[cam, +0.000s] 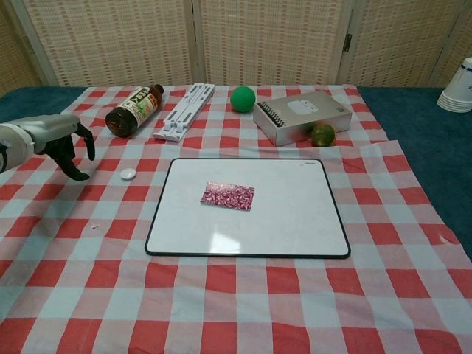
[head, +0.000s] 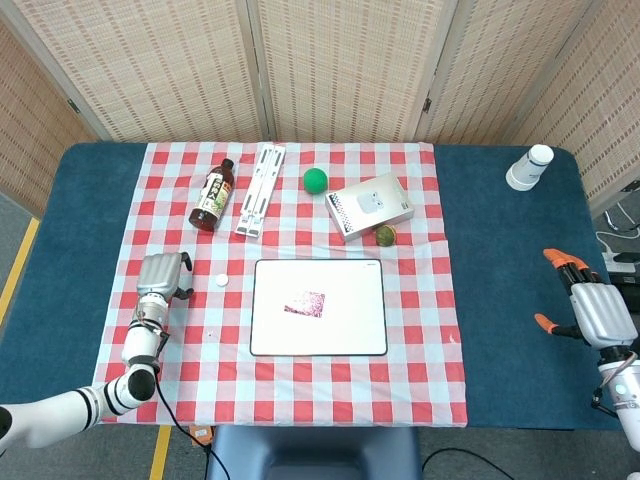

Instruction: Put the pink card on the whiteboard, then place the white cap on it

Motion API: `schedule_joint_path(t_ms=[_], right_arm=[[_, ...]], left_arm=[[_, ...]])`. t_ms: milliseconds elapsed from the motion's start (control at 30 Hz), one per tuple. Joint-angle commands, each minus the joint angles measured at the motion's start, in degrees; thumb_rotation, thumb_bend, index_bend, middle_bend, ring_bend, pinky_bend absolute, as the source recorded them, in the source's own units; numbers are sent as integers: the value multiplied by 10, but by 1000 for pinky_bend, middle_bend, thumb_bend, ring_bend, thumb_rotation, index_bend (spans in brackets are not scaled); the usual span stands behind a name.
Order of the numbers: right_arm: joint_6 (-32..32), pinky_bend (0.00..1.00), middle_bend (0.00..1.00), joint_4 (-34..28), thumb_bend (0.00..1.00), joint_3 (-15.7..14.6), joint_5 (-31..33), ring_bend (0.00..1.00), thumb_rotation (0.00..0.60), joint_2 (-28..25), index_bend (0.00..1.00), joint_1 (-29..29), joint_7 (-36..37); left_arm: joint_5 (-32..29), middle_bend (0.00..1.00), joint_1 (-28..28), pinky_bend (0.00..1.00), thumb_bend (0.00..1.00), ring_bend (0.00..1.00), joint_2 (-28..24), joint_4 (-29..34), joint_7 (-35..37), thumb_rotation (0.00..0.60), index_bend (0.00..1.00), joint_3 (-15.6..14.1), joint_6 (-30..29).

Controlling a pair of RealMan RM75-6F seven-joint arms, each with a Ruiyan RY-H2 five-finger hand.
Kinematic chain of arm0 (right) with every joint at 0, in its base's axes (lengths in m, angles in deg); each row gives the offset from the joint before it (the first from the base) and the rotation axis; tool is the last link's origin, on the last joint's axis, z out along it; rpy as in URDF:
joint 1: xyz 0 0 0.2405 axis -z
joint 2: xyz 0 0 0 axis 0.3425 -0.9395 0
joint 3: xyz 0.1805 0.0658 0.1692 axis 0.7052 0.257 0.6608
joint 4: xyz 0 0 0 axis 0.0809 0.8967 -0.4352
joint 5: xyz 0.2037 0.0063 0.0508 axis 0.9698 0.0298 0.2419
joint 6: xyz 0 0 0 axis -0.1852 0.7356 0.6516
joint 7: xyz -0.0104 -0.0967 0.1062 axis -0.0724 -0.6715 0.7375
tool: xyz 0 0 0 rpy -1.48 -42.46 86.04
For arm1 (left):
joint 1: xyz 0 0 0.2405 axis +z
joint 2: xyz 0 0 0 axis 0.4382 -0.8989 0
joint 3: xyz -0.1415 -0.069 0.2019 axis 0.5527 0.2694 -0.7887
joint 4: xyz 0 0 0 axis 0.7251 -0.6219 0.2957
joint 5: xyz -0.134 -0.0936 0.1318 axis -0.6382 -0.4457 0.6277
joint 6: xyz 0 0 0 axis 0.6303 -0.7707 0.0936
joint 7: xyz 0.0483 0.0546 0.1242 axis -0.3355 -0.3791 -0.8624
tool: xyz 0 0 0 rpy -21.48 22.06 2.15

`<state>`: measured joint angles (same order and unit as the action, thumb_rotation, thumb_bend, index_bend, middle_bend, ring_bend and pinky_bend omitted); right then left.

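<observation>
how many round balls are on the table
2. The green ball sits at the back between the white stand and the box. A smaller olive ball rests against the box's front right corner. None looks hidden.

Pink card (cam: 228,196) flat on whiteboard (cam: 295,221); white cap (cam: 128,174) beside.

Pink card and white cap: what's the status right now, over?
Left hand open, empty, left of the white cap. Right hand open at the table edge. Pink card on the whiteboard. Cap on the cloth, path clear.
</observation>
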<state>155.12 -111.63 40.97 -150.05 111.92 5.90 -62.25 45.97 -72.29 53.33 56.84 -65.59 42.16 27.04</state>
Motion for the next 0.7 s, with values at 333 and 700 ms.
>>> schedule_joint_path(t_ms=[333, 700], right_arm=[[-7, 256, 65, 4, 154, -1, 1, 0, 600, 0, 24, -3, 6], [-9, 256, 65, 5, 154, -2, 2, 0, 600, 1, 24, -5, 3]], left_arm=[[-16, 994, -12, 1000, 240, 1000, 19, 18, 15, 600, 432, 32, -28], [71, 994, 1, 1000, 241, 1000, 24, 19, 61, 600, 431, 6, -15]])
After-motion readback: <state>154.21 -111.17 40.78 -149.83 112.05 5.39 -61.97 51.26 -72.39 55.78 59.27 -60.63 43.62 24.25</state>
